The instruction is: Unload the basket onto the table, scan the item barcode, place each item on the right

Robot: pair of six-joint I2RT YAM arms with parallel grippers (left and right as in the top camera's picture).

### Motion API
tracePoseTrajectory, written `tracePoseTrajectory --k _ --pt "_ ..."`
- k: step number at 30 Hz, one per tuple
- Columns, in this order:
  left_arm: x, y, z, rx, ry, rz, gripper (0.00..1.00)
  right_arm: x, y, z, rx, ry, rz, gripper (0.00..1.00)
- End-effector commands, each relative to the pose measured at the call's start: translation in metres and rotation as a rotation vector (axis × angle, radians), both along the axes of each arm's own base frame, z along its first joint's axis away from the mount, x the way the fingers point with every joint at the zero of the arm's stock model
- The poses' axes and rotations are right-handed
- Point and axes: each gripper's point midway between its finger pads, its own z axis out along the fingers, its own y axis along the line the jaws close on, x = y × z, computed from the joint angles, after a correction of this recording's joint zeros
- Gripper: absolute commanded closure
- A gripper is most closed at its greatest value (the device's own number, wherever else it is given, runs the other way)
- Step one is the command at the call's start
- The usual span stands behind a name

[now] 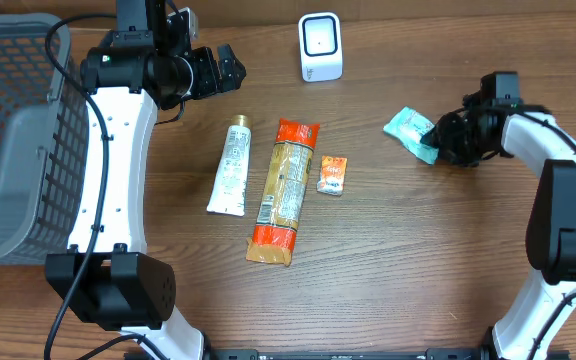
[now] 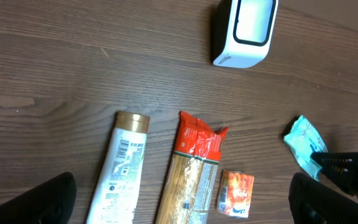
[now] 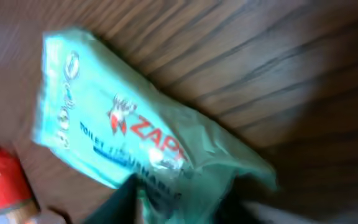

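Right gripper (image 1: 434,143) is pinching one end of the teal packet (image 1: 408,127), lying right of the bench's centre. Left gripper (image 1: 223,72) is hovering, fingers wide apart, near the far edge, left of the scanner (image 1: 320,47).

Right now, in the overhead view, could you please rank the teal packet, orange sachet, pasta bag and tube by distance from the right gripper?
1. Teal packet, at the right gripper.
2. Orange sachet, mid-table.
3. Pasta bag, left of the sachet.
4. Tube, farthest left.
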Motion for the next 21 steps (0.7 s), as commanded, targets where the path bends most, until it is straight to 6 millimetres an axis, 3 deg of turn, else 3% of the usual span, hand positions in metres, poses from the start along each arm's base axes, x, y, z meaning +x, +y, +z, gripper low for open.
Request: tracePoseTrajectory --k 1,3,9,11,12,15,21 --pt "0.0 0.0 0.0 0.015 -0.006 -0.015 0.0 -0.04 0.001 -0.048 -0.021 0.155 -0.061 0.87" --pt "0.0 0.0 0.0 0.015 -0.006 -0.015 0.0 -0.04 0.0 -0.048 -0.024 0.15 -0.05 0.95" --pt "0.0 0.0 0.0 0.015 -0.006 -0.015 0.0 -0.026 -0.004 -0.024 -0.055 0.073 -0.018 0.96" --pt "0.0 0.0 0.0 0.015 -0.006 -0.015 0.0 -0.022 -0.01 -0.005 -0.101 0.04 -0.028 0.96" --pt "0.0 0.0 0.0 0.015 -0.006 -0.015 0.0 -0.019 -0.014 0.017 -0.158 0.004 -0.035 0.96" --pt "0.0 0.0 0.0 0.015 -0.006 -0.015 0.0 -0.021 -0.019 0.056 -0.301 -0.055 -0.04 0.96" --pt "0.0 0.0 0.0 0.015 -0.006 -0.015 0.0 -0.053 -0.027 0.117 -0.797 -0.096 -0.121 0.96"
